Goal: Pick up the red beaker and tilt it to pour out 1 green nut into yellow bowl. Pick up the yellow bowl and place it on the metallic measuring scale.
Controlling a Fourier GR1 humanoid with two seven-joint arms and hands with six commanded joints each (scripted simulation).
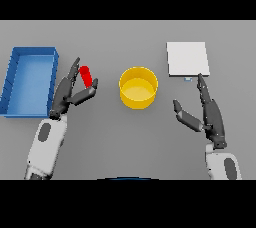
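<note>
A small red beaker stands left of the yellow bowl, tilted a little. My left hand is around it, fingers behind it and thumb in front, both still fairly straight and not clearly closed on it. The yellow bowl sits at the table's middle; I see no nut in it. The metallic measuring scale is a pale square plate at the back right. My right hand hovers open just in front of the scale, fingertips near its front edge, right of the bowl.
A blue tray lies at the far left, beside my left arm. Grey table surface stretches between the two arms in front of the bowl.
</note>
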